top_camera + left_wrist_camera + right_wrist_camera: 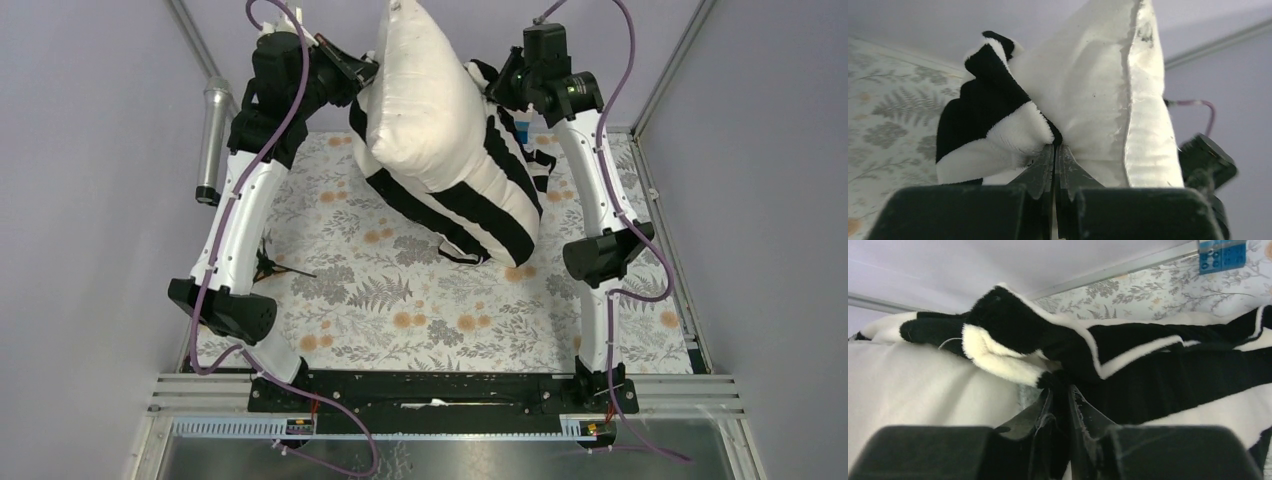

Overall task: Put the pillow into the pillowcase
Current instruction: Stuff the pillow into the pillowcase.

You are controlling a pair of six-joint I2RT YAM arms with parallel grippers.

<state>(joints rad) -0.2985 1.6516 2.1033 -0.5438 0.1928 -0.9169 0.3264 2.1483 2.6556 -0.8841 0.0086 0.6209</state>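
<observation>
The cream pillow hangs high over the back of the table, its lower part inside the black-and-white striped pillowcase and its top corner sticking out. My left gripper is at the case's left rim. In the left wrist view, this gripper is shut on a fold of the pillowcase, with the pillow just to the right. My right gripper holds the right rim. Its jaws stand a sliver apart, with black pillowcase fabric filling the gap beside the pillow.
A floral cloth covers the table. A silver cylinder stands against the left wall, and a small dark twig-like thing lies by the left arm. Grey walls close in on both sides. A blue block sits at the table's far edge.
</observation>
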